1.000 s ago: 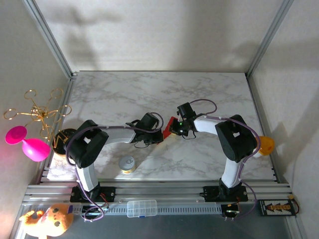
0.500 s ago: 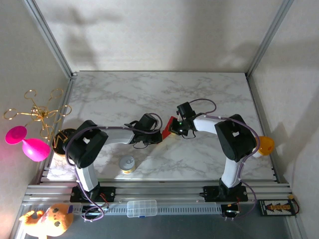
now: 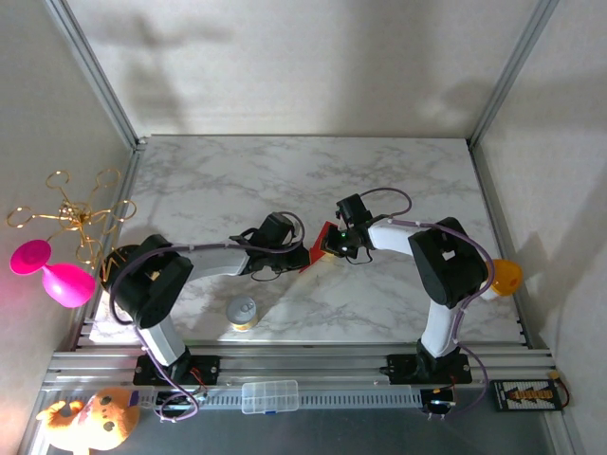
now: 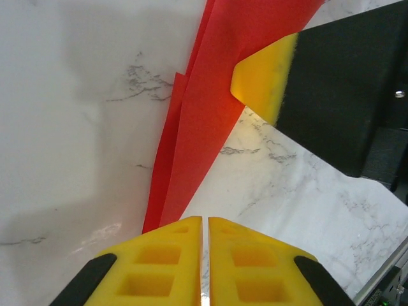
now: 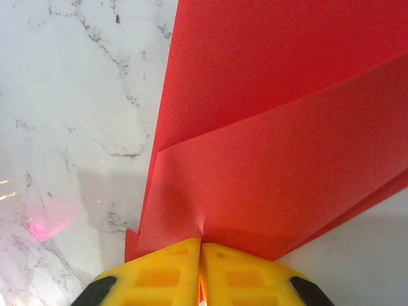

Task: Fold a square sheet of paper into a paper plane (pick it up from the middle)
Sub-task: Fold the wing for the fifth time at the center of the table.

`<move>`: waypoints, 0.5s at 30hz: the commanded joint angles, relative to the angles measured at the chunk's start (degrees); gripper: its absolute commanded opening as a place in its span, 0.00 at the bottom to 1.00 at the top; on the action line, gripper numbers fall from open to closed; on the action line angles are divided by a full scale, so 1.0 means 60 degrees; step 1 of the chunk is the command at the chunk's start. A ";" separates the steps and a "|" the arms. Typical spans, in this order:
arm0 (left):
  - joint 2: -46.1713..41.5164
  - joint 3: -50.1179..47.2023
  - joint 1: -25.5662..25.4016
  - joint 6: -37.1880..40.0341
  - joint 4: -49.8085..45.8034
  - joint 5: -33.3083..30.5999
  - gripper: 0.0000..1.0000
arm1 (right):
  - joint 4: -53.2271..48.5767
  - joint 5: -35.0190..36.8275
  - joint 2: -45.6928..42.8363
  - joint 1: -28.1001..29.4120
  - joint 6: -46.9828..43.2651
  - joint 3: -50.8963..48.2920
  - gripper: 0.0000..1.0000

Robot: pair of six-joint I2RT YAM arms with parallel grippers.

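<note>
- The marble table (image 3: 379, 171) is the largest thing; both arms reach in over its middle, wrists angled toward each other.
- The red paper (image 3: 314, 254) sits between the two grippers near the table's centre. It is folded into overlapping layers, and a long crease runs across it in the right wrist view (image 5: 287, 127).
- The right gripper (image 5: 201, 245) has its fingers pressed together on the paper's edge, which puckers at the pinch.
- The left gripper (image 4: 205, 220) has its fingers together too. The paper's narrow end (image 4: 210, 127) reaches its tips, but I cannot tell whether it is caught.
- A small round pot (image 3: 243, 313) stands near the front edge, apart from the paper.
</note>
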 commanded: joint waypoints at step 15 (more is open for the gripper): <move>0.0782 -0.0477 -0.0040 0.0414 -0.0708 -0.0536 0.09 | -0.1025 0.1057 0.0773 -0.0046 -0.0217 -0.0501 0.12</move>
